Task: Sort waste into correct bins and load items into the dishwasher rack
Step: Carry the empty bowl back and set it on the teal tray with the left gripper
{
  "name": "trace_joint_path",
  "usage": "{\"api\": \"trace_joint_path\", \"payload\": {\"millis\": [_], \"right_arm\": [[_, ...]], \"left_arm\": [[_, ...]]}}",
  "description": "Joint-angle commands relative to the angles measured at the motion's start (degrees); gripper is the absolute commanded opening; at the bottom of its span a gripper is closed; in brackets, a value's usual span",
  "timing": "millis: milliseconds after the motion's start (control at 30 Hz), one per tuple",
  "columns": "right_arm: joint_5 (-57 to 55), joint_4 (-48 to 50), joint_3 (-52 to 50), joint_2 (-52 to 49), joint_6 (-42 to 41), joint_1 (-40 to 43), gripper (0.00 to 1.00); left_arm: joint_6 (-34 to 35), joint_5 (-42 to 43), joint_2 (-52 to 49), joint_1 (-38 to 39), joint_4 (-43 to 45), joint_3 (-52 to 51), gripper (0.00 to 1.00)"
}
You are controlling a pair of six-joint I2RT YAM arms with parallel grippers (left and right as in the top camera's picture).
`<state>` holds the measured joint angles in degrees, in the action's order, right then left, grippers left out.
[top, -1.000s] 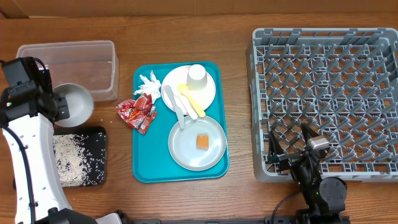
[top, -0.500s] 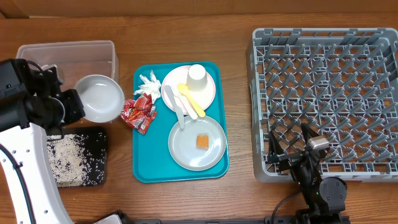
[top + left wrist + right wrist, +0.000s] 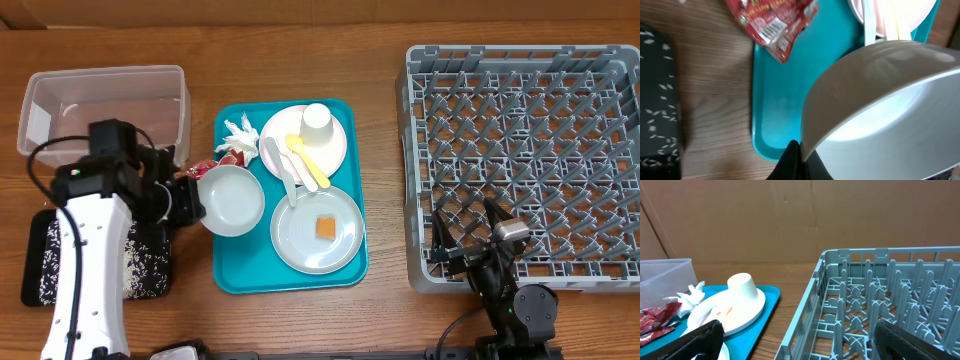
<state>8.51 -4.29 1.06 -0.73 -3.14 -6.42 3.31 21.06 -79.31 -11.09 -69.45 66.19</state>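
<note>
Over the left edge of the teal serving tray [image 3: 228, 272] I now hold the small white bowl [image 3: 232, 200]. My left gripper [image 3: 799, 156] is clamped tight on its rim, one finger inside and one outside. A second ago this bowl was away to the left, between the clear tub [image 3: 104, 84] and the black tray [image 3: 152, 262]. Since then I have swung it right, past the red wrappers [image 3: 228, 160], and it now hangs level above the tray. It looks empty from overhead. The rice grains [image 3: 48, 268] lie scattered in the black tray, so I take the rice as sorted.

That makes the bowl an item to load rather than a carrier of waste. The dishwasher rack [image 3: 525, 150] is well apart from it on the right, with the whole serving tray between. Either I keep carrying the bowl across, or I set it down where my other arm can reach it.

My right gripper [image 3: 800, 341] has not moved. It waits at the near edge of the rack with its fingers spread wide and nothing between them.

More remains to be done. The wrappers and the white napkin [image 3: 238, 133] are still at the tray's far left. The orange cube [image 3: 325, 228] is on the near plate [image 3: 300, 250]. The cup [image 3: 317, 122] and cutlery [image 3: 300, 165] are on the far plate [image 3: 280, 130].
</note>
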Motion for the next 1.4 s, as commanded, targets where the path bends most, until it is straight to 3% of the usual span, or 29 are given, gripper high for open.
{"api": "trace_joint_path", "payload": {"millis": [0, 667, 900, 1067, 1367], "right_arm": [[-0.8, 0.3, -0.6, 0.6, 0.2, -0.3, 1.00], [-0.8, 0.3, -0.6, 0.6, 0.2, -0.3, 1.00], [-0.8, 0.3, -0.6, 0.6, 0.2, -0.3, 1.00], [-0.8, 0.3, -0.6, 0.6, 0.2, -0.3, 1.00], [-0.8, 0.3, -0.6, 0.6, 0.2, -0.3, 1.00]], "left_arm": [[2.1, 0.9, -0.1, 1.7, 0.7, -1.6, 0.04], [15.1, -17.6, -0.1, 7.8, 2.0, -10.1, 0.04], [15.6, -16.3, -0.1, 7.9, 3.0, -11.5, 0.04], [15.6, -10.5, -0.1, 7.9, 6.0, -16.3, 0.04], [15.6, -10.5, -0.1, 7.8, 8.3, -19.8, 0.06]]}}
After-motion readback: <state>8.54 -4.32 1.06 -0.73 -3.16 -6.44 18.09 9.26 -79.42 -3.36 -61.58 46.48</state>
